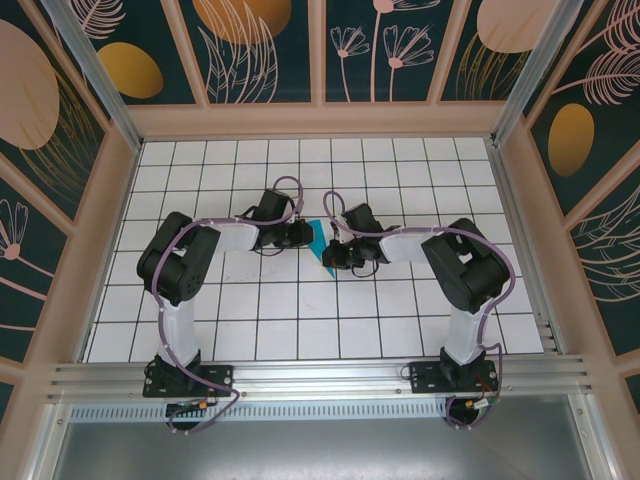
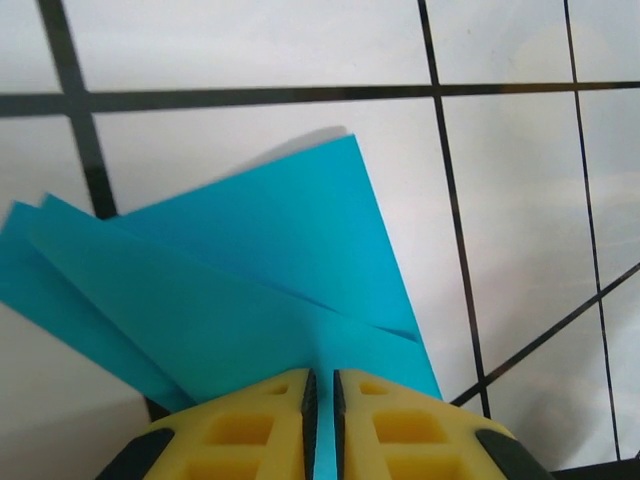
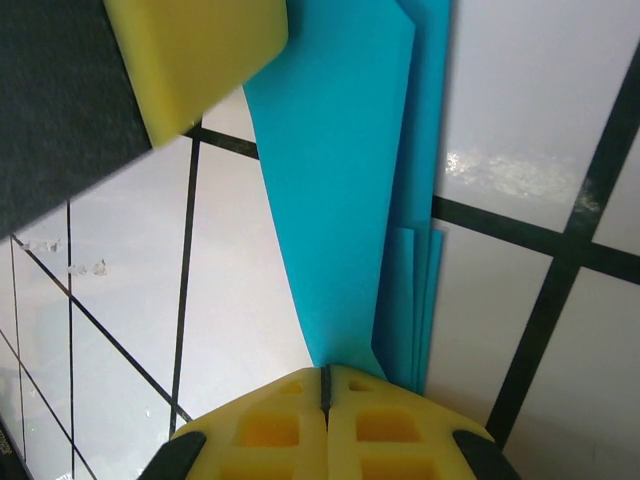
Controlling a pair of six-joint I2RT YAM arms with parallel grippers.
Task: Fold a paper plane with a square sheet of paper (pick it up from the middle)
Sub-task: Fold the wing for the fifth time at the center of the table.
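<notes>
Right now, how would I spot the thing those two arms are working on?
Look at the middle of the white tiled table. There the left gripper and right gripper, both yellow-fingered, work on the folded teal-blue paper. It is a thin layered sheet, the only blue thing against the white tiles.

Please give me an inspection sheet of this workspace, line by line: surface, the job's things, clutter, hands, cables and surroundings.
Surface: white tiled table with black grid lines.
Job's things: folded teal paper in several creased layers, held by the right hand near the table's middle.
Clutter: nothing seen.
Hands: left hand slightly open over one end of the paper; right hand shut on the opposite end.
Cables: purple cables run along both arms and arch over the wrists.
Surroundings: walls of wood-framed panels with leaf and flower patterns; metal rail at the near edge, carrying the arm bases.
</notes>
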